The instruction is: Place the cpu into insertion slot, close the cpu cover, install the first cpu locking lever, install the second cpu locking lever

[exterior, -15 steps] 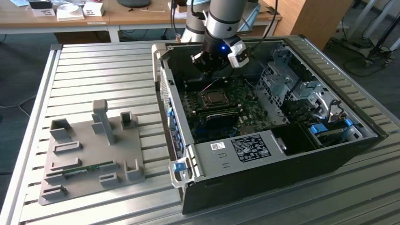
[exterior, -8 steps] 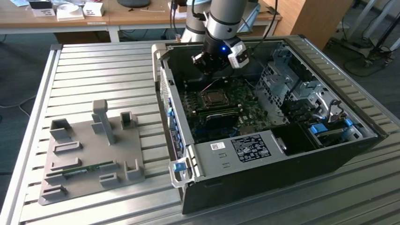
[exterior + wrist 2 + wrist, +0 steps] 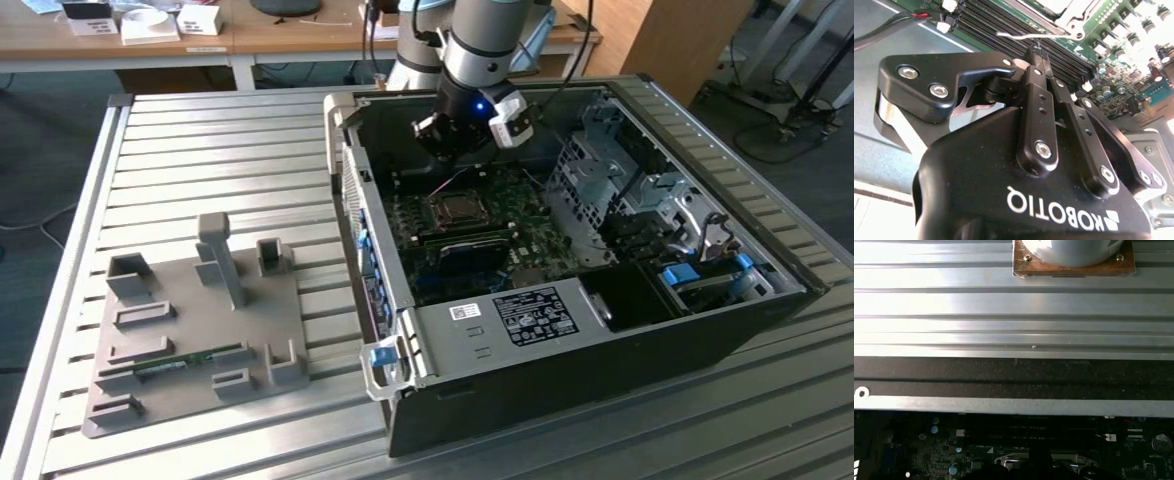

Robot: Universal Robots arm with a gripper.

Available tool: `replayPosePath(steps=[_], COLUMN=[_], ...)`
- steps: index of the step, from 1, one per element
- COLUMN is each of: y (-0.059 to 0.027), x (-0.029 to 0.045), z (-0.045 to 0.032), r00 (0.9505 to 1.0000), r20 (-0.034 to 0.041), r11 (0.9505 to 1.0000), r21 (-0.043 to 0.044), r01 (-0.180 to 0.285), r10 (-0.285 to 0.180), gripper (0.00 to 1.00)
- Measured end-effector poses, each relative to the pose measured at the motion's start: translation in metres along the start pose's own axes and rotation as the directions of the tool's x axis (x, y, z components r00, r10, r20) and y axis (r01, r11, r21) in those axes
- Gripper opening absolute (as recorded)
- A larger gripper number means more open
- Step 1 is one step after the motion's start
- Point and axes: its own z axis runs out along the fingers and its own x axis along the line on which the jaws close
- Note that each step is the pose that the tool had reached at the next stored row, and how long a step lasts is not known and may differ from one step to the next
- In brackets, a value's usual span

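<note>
**Open computer case on slatted table, arm stationed beside the processor socket**

1. Table (image 3: pixel 200 150): ribbed aluminium slats, carrying everything below.
2. Computer case (image 3: pixel 601 370): black tower laid on its side, panel off, towards the exterior view's right.
3. Fixture tray (image 3: pixel 180 280): grey, with raised blocks and pockets, on the table well apart from the case, at the exterior view's left.
4. Arm (image 3: pixel 478 45): reaches down into the case from the far side.
5. Motherboard (image 3: pixel 534 235): green, flat on the floor of the case.
6. Gripper (image 3: pixel 1038 54): black, hanging just above the board. The two fingers are pressed together at the tips with nothing between them.
7. Insertion slot (image 3: pixel 461 208): square, silver-rimmed, to one side of the gripper.
8. Cpu cover (image 3: pixel 1074 17): lies flat over the slot. A pale flat face in its cut-out is seemingly the cpu (image 3: pixel 1054 4), seated inside.
9. Memory slots (image 3: pixel 984 25): long, black, beside the socket.
10. Locking lever (image 3: pixel 1024 35): thin silver rod sticking out from the cover's corner across the memory slots, just beyond the fingertips. Whether they touch I cannot tell.
11. Memory stick (image 3: pixel 174 362): green, lying in the tray.
</note>
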Motion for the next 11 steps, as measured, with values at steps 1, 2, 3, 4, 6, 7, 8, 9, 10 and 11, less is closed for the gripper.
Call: replayPosePath(steps=[1, 2, 3, 4, 6, 7, 8, 9, 10, 11], y=[0.0, 0.0, 0.0001, 0.0003, 0.0004, 0.0004, 0.0004, 0.0004, 0.0003, 0.0003], x=[-0.0003, -0.0007, -0.001, -0.0014, -0.0019, -0.0025, -0.0031, -0.0035, -0.0039, -0.0043], z=[0.0008, 0.0017, 0.0025, 0.0031, 0.0038, 0.0043, 0.0047, 0.0051, 0.0056, 0.0061], r00=[1.0, 1.0, 1.0, 1.0, 1.0, 1.0, 1.0, 1.0, 1.0, 1.0], r20=[-0.0001, -0.0001, -0.0001, -0.0001, -0.0001, -0.0001, -0.0001, -0.0001, 0.0, 0.0001], r11=[1.0, 1.0, 1.0, 1.0, 1.0, 1.0, 1.0, 1.0, 1.0, 1.0], r21=[0.0001, 0.0001, 0.0001, 0.0002, 0.0002, 0.0001, 0.0001, 0.0, -0.0001, -0.0001], r01=[0.0, 0.0, 0.0, 0.0, 0.0, 0.0, 0.0, 0.0, 0.0, 0.0], r10=[0.0, 0.0, 0.0, 0.0, 0.0, 0.0, 0.0, 0.0, 0.0, 0.0], gripper=[0.11, 0.11, 0.11, 0.11, 0.11, 0.11, 0.11, 0.11, 0.11, 0.11])
